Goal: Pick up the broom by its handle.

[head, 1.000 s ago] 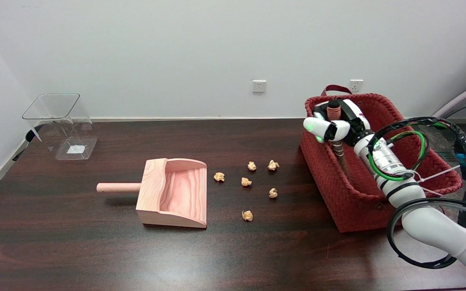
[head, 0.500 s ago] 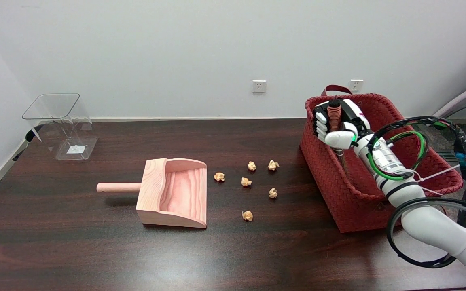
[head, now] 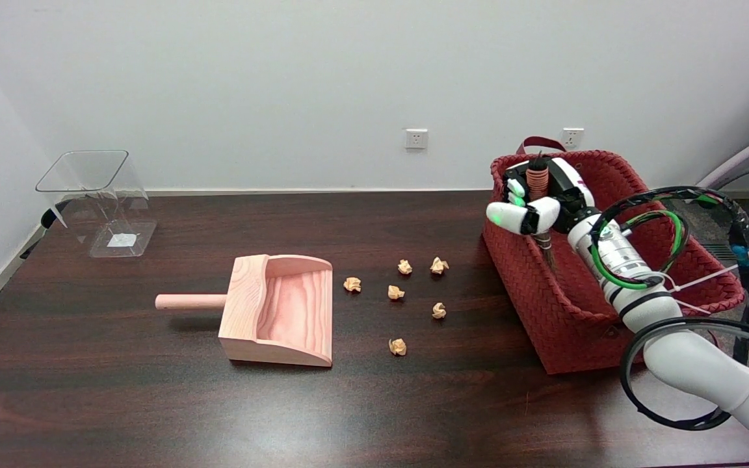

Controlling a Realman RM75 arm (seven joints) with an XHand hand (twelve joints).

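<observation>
White wall, dark table [head: 88, 403]: inside the red basket [head: 615, 338] at right, my right hand [head: 534, 205], already closed half a second ago, still wraps the broom handle [head: 536, 177].

The right arm [head: 686, 351] comes in from the lower right and slants up and to the left, white with black bands at its joints; green and black cables [head: 641, 250] loop around the forearm behind the wrist; ahead of the wrist the right hand [head: 534, 198] stands with its black-and-white back turned to the right; its fingers [head: 515, 190] are curled around the ridged broom handle [head: 536, 179], whose top pokes out above them; the thumb [head: 521, 216] lies across the front just below the fingers, pointing left, a green light glowing at its tip
</observation>
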